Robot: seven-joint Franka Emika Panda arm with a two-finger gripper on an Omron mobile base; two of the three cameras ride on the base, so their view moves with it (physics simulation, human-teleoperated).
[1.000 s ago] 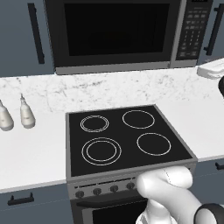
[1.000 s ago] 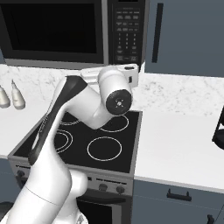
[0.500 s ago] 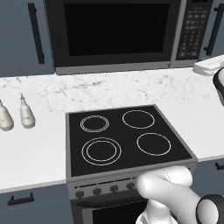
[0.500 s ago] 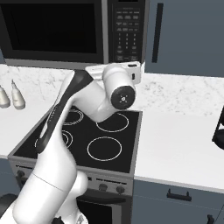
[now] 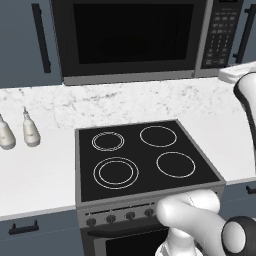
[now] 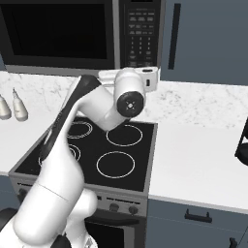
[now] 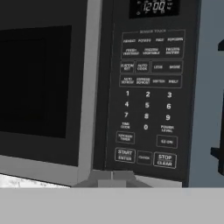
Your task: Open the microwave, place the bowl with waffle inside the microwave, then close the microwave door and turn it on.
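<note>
A: Where is the microwave (image 5: 145, 37) seen?

B: It is mounted above the stove (image 5: 145, 160), with its door (image 6: 58, 34) shut. The keypad (image 7: 148, 105) is set at the right of the door's dark window, and a cabinet handle (image 6: 173, 36) is seen just right of the keypad.

A: And the gripper (image 7: 111, 177)?

B: It is raised in front of the microwave, level with its lower edge, below the keypad's bottom row. In the hand view the finger tips are seen just under the START button (image 7: 125, 155). How far they are spread cannot be told; only their tops are shown.

A: What else is found near the microwave?

B: Two pale bottles (image 5: 17, 132) are stood on the marble counter (image 5: 40, 170), below the microwave and off to its left. The clock display (image 7: 153, 7) is lit at the top of the keypad.
</note>
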